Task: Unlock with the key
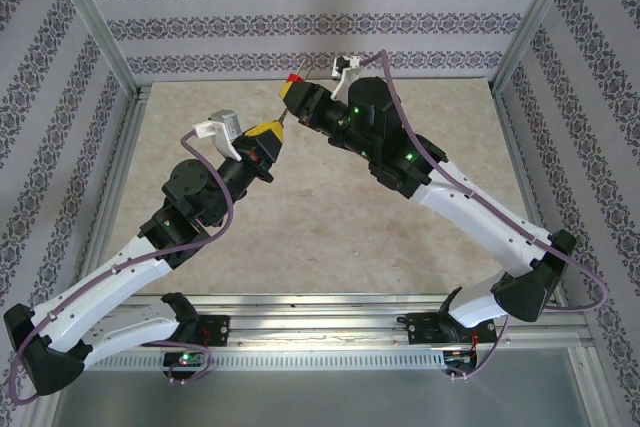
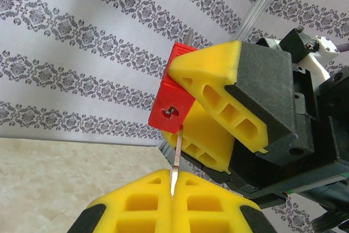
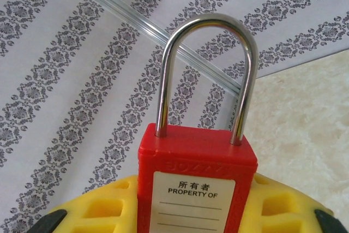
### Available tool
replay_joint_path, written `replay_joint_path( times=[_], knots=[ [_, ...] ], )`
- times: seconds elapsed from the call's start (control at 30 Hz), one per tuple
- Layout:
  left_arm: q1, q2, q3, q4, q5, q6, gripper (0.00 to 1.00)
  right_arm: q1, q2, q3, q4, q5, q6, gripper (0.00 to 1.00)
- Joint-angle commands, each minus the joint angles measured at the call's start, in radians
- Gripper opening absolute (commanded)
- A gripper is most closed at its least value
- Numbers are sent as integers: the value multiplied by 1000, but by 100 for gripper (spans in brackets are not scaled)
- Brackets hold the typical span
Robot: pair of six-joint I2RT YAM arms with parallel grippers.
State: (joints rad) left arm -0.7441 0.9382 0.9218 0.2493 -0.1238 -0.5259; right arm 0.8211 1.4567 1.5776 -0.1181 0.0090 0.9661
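A red padlock (image 3: 193, 186) with a steel shackle (image 3: 207, 75) stands upright between the yellow fingers of my right gripper (image 3: 191, 211), which is shut on its body. Both shackle legs sit in the body. In the left wrist view the padlock (image 2: 174, 94) shows its bottom face with the keyhole (image 2: 173, 111). My left gripper (image 2: 173, 184) is shut on a thin metal key (image 2: 178, 151). The key's tip touches the padlock's lower edge just below the keyhole. From above, the left gripper (image 1: 268, 137) and right gripper (image 1: 298, 97) meet in the air over the far middle of the table.
The beige table (image 1: 300, 237) lies below both arms. Aluminium frame posts (image 1: 95, 22) and patterned walls enclose it on the left, right and back. The right arm's black wrist (image 2: 305, 107) is close to the right of the key.
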Motion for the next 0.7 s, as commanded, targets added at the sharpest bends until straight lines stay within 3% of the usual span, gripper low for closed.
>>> replay_joint_path(
  times=[0.0,0.67],
  knots=[
    [11,-6,14,-5,9,-16,0,12,-17,-4,50,-12,-4,0],
    [28,-29,-2,-28,-20,0,0,32,-42,-40,36,5,-26,0]
  ],
)
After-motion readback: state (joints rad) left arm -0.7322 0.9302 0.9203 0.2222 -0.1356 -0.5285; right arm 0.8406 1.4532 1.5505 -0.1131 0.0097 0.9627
